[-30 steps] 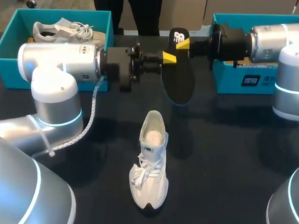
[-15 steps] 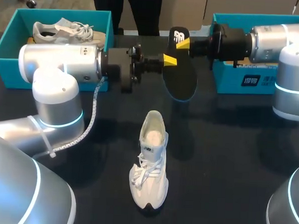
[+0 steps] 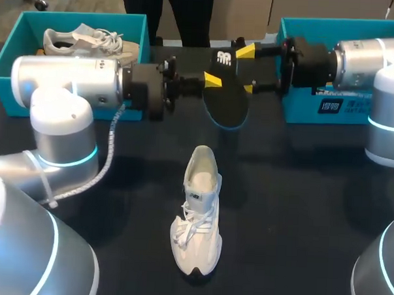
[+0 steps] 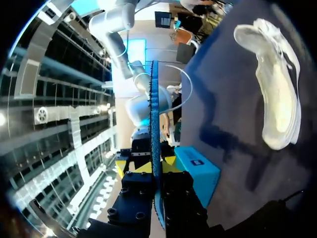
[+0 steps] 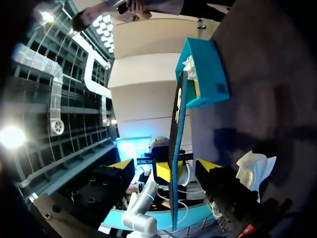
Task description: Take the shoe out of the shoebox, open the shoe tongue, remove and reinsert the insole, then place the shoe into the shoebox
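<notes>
Left shoebox point(image 3: 8, 54): sits at the far left corner of the table point(image 3: 299, 211), with a spare white shoe point(image 3: 84, 39) lying inside.
Left arm point(image 3: 62, 83): comes in from your left, stretched level in front of that box and pointing at the middle.
Left gripper point(image 3: 212, 79): clamped on the insole. Your left wrist view shows the fingers tight against both faces of it.
Insole point(image 3: 226, 103): black, up in the air between your two grippers, above the far middle of the table. It is held about level with the printed heel end far from you and the rounded toe end near you, clear of the tabletop.
Shoe point(image 3: 198, 213): white, upright on its sole on the table, nearer to you than the insole and well apart from both boxes. The heel faces the grippers and the laced toe faces you. Nothing is touching it.
Right gripper point(image 3: 247, 70): fingers spread wide. The right wrist view shows one yellow tip on each side of the insole with a gap on both sides, so it has no grip.
Right shoebox point(image 3: 300, 107): at the far right, behind your right arm. What is inside cannot be seen.
</notes>
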Robot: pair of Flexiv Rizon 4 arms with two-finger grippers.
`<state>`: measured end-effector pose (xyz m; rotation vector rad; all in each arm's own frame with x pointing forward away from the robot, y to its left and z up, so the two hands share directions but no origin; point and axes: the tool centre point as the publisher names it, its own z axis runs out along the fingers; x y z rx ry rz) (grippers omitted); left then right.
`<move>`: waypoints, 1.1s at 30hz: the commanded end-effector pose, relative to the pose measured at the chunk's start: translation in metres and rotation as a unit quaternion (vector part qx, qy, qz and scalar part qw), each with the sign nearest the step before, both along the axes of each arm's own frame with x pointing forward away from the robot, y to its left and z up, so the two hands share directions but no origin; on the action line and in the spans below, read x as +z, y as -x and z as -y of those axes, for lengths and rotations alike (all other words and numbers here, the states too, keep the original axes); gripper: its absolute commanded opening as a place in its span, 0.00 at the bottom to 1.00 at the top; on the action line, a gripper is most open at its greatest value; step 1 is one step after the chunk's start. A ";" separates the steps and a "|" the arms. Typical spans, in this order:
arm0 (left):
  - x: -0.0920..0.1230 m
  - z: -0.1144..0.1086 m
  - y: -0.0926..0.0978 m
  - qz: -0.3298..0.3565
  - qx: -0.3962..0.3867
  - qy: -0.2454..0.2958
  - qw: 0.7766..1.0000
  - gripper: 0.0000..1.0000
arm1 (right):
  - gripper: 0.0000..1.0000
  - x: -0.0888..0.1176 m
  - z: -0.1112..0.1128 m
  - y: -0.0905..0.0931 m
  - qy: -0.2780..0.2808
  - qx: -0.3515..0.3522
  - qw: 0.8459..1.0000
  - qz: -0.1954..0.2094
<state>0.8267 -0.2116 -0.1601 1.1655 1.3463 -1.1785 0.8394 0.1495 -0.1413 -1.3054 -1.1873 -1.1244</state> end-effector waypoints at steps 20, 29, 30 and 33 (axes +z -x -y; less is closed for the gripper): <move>0.021 -0.036 0.004 -0.397 -0.052 -0.093 0.912 0.00 | 1.00 -0.002 0.006 0.020 0.003 -0.018 1.000 0.003; 0.039 -0.062 -0.008 -0.620 -0.065 -0.093 0.776 0.00 | 1.00 -0.002 0.006 0.020 0.003 -0.018 1.000 0.003; 0.041 -0.064 -0.009 -0.622 -0.038 -0.106 0.775 0.00 | 1.00 -0.002 0.006 0.020 0.003 -0.018 1.000 0.003; 0.041 -0.064 -0.009 -0.622 -0.038 -0.106 0.775 0.00 | 1.00 -0.002 0.006 0.020 0.003 -0.018 1.000 0.003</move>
